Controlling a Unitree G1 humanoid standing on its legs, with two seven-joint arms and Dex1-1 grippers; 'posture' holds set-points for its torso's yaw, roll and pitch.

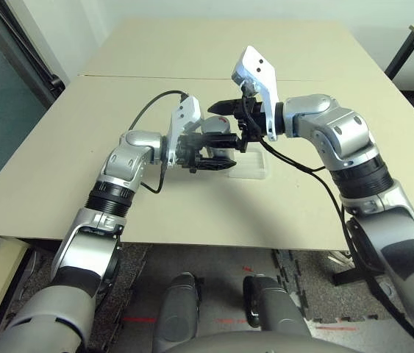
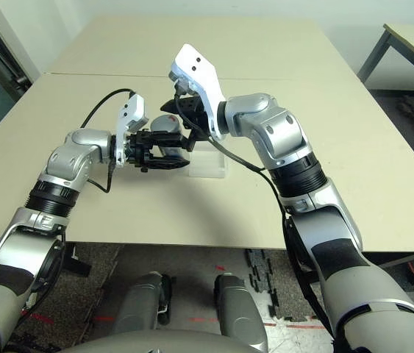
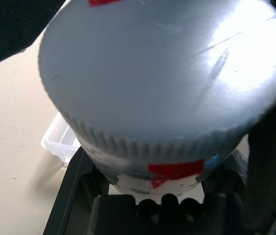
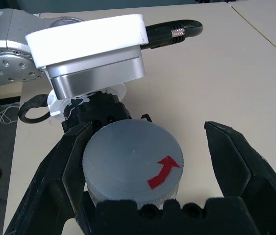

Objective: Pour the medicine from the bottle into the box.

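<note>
My left gripper [image 1: 208, 152] is shut on the silver-grey bottle [image 1: 215, 132], holding it just above the table. The bottle's round grey cap [image 4: 130, 156] carries a red arrow, and a red mark shows on its side [image 3: 176, 170]. My right gripper [image 4: 150, 129] stands open with one finger on each side of the cap; one finger [image 4: 74, 152] is close against it and the other stands apart. The clear plastic box [image 1: 250, 168] lies on the table right beside the bottle, towards my right. The medicine is hidden.
The beige table [image 1: 59, 162] runs wide to the left and far behind the arms. A seam [image 1: 118, 75] crosses it behind the bottle. A black cable [image 1: 151, 110] loops off my left wrist. A dark table leg [image 1: 405, 51] stands at the far right.
</note>
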